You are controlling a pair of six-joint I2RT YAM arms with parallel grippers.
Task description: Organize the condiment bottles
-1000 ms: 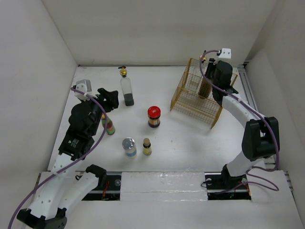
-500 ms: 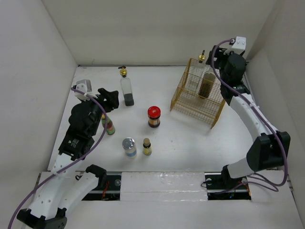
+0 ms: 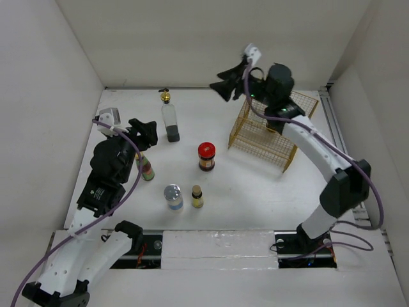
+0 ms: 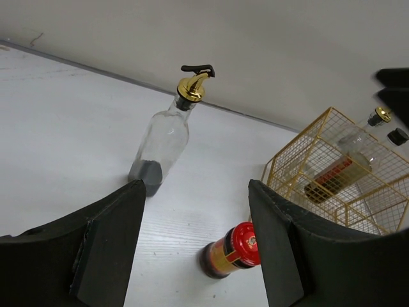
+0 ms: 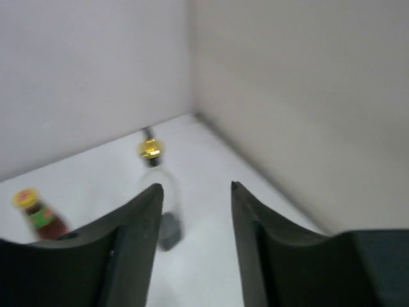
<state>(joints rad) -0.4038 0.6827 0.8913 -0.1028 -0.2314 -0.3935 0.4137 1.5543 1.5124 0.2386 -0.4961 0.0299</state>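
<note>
A tall clear gold-spouted bottle point(image 3: 170, 121) stands at the back left; it also shows in the left wrist view point(image 4: 163, 144) and, blurred, in the right wrist view point(image 5: 167, 211). The red-lidded jar point(image 3: 206, 157) point(image 4: 233, 251) stands mid-table. The silver-lidded jar point(image 3: 173, 197), small yellow bottle point(image 3: 197, 197) and colourful-labelled bottle point(image 3: 147, 168) stand nearer. A second clear gold-spouted bottle point(image 4: 359, 137) and a black-capped bottle point(image 4: 329, 181) are inside the gold wire basket point(image 3: 259, 137). My left gripper point(image 3: 144, 133) point(image 4: 195, 187) is open and empty above the colourful-labelled bottle. My right gripper point(image 3: 227, 87) point(image 5: 195, 188) is open and empty, raised left of the basket.
White walls close in the table at the back, left and right. My right arm point(image 3: 313, 144) reaches over the basket and hides most of its inside in the top view. The basket point(image 4: 300, 160) stands at the back right.
My right gripper has risen from the basket and swung left, now pointing toward the back-left bottle. The bottles in the basket stayed there. My left arm has barely moved.
</note>
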